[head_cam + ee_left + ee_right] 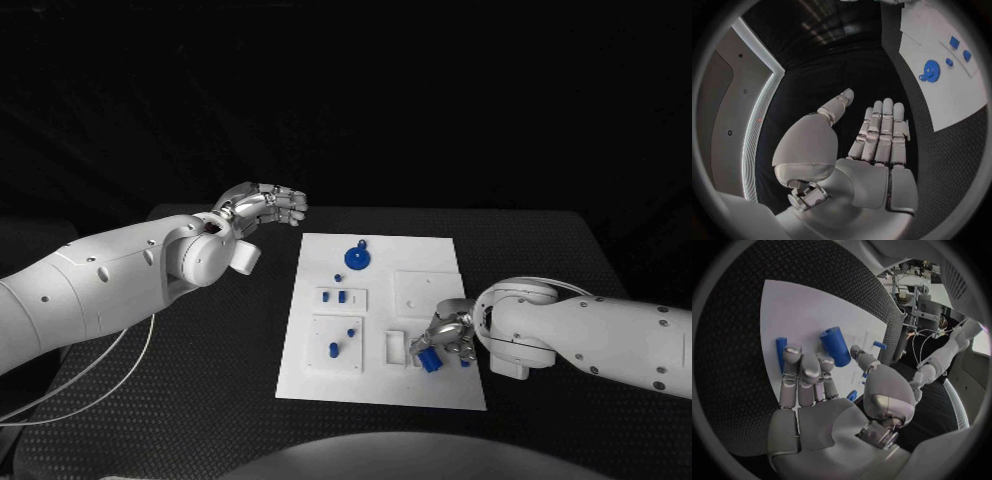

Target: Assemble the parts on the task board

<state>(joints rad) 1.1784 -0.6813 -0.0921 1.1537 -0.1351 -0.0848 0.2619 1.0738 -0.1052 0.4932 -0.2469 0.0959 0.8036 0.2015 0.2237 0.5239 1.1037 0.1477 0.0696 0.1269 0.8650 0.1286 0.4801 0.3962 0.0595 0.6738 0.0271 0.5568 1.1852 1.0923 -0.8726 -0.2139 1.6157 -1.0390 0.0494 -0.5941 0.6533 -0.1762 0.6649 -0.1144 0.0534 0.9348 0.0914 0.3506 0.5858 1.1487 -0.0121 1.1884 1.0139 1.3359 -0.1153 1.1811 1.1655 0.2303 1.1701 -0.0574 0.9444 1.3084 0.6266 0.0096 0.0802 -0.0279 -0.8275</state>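
The white task board (433, 262) lies mid-table. My right hand (449, 338) is low over its near right corner. There a thick blue cylinder (836, 345) sits pinched between the thumb and a fingertip (826, 361); in the head view the cylinder (430, 360) shows just under the hand. A thin blue peg (781, 353) lies on the board beside the outer finger. A blue gear (356, 259) stands at the board's far end. My left hand (264, 207) hangs above the table off the board's far left corner, fingers straight and nothing in it (879, 135).
Two small blue pieces (335, 296) sit on a raised plate on the board's left side, and two more (336, 349) on a raised plate nearer me. The left wrist view shows the gear (931, 70) and the board (954, 95). Black table (216, 400) surrounds the board.
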